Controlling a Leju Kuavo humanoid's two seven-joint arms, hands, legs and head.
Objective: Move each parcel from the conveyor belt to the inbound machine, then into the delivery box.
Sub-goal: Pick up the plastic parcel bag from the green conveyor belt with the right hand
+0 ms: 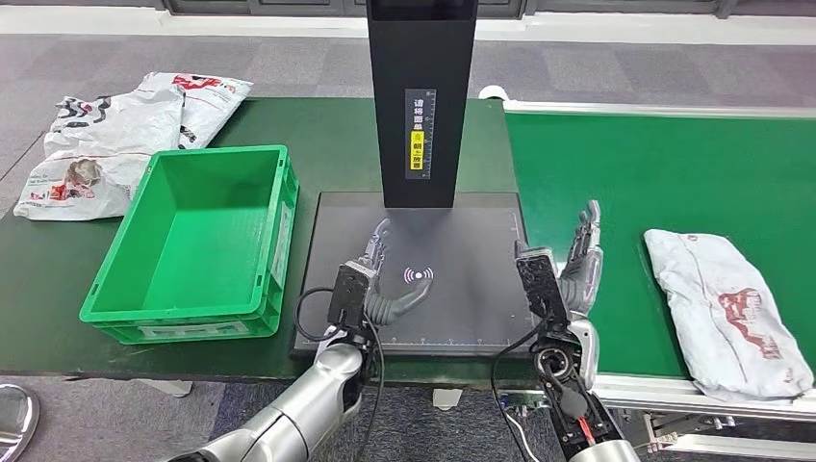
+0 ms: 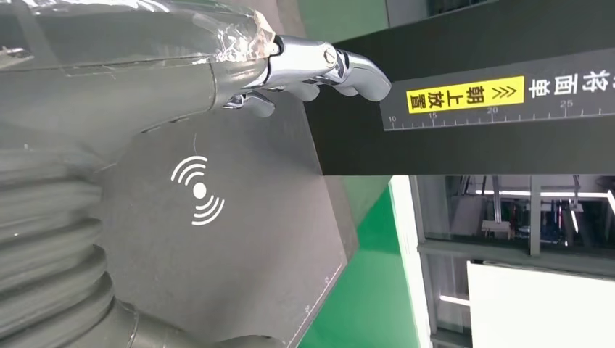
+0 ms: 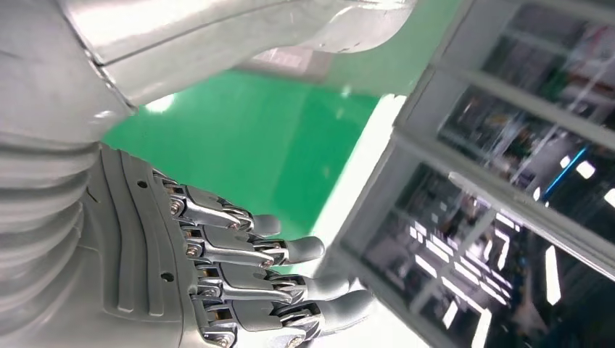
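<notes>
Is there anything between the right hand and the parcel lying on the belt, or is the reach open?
Nothing visible blocks it. The right hand hovers open at the belt's near-left edge, and only bare green conveyor belt lies between it and the white parcel to its right. The scanner post stands on the other side, away from that path.

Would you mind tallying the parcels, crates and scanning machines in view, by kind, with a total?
Parcels: 3, one on the conveyor belt, two on the table behind the crate
Green crates: 1
Inbound machines: 1
Total: 5
</notes>
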